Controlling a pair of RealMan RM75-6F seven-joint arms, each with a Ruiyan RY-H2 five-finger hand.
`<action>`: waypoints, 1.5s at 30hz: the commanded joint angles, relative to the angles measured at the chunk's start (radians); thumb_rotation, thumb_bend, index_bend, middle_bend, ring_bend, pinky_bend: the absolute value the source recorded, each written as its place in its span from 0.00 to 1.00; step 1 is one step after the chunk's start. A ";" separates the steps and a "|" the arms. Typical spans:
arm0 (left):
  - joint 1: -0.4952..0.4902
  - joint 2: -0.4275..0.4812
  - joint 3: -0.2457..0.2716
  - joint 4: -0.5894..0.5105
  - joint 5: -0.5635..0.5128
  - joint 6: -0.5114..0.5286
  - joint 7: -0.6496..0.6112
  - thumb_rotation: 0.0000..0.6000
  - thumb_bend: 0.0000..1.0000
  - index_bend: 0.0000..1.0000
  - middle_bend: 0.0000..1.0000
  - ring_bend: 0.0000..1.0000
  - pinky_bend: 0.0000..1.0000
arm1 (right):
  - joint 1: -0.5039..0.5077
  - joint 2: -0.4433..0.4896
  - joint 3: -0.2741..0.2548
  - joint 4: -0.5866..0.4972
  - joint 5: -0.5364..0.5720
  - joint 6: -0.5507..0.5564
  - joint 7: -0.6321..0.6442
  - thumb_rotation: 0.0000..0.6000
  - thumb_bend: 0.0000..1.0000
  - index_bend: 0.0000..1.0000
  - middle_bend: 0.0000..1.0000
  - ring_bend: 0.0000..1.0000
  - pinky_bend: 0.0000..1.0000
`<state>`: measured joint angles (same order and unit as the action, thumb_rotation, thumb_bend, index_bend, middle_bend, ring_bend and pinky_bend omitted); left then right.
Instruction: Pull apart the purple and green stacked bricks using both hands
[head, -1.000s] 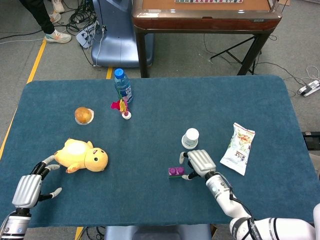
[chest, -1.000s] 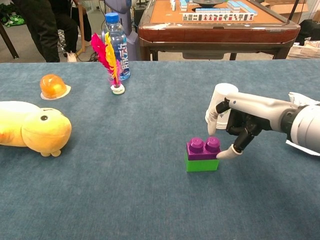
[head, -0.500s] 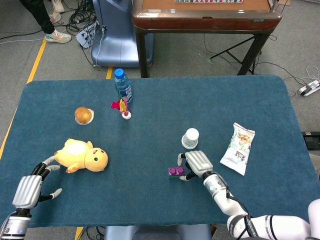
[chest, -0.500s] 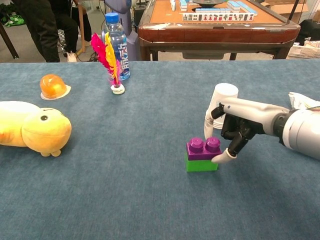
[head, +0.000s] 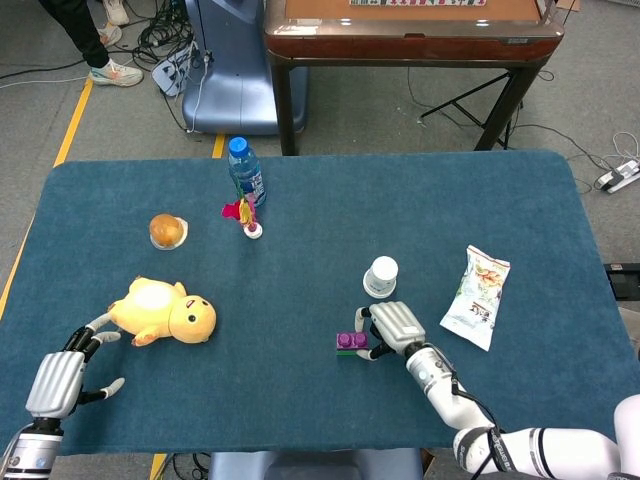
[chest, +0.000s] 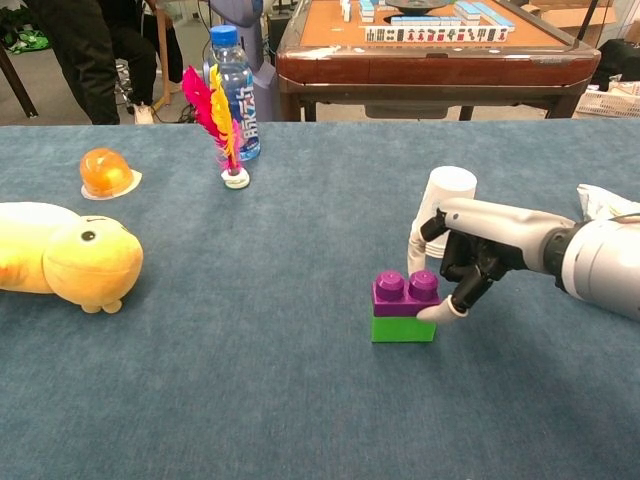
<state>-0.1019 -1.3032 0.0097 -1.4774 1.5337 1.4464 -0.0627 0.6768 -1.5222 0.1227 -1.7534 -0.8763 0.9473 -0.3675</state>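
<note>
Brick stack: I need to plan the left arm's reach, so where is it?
Chest view: brick stack sits right of centre, by the white cup, right robot hand touching it.

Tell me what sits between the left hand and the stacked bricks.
Only the yellow plush toy, just ahead of the left hand; beyond it, bare cloth runs to the purple and green bricks. Head view shows this.

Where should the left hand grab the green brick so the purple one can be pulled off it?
Grip the green brick low, across its flat front and back walls, coming in from its open left side. The right hand already touches the purple brick from the right, and the green brick sits flat on the table, so only its sides are exposed.
</note>
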 joint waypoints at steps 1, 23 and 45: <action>0.000 -0.001 0.000 0.000 0.001 0.000 0.001 1.00 0.15 0.36 0.13 0.17 0.53 | 0.001 0.001 -0.001 -0.001 0.001 0.000 0.004 1.00 0.40 0.53 1.00 1.00 1.00; -0.072 0.045 -0.063 -0.160 0.004 -0.039 -0.067 1.00 0.15 0.21 0.36 0.56 0.85 | -0.010 0.116 0.053 -0.106 -0.105 0.046 0.092 1.00 0.51 0.60 1.00 1.00 1.00; -0.365 0.197 -0.333 -0.595 -0.329 -0.379 -0.161 1.00 0.12 0.41 1.00 1.00 1.00 | 0.102 0.359 0.227 -0.318 0.001 0.011 0.105 1.00 0.55 0.62 1.00 1.00 1.00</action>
<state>-0.4292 -1.1300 -0.2915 -2.0336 1.2555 1.1131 -0.1995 0.7702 -1.1686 0.3430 -2.0676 -0.8833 0.9657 -0.2694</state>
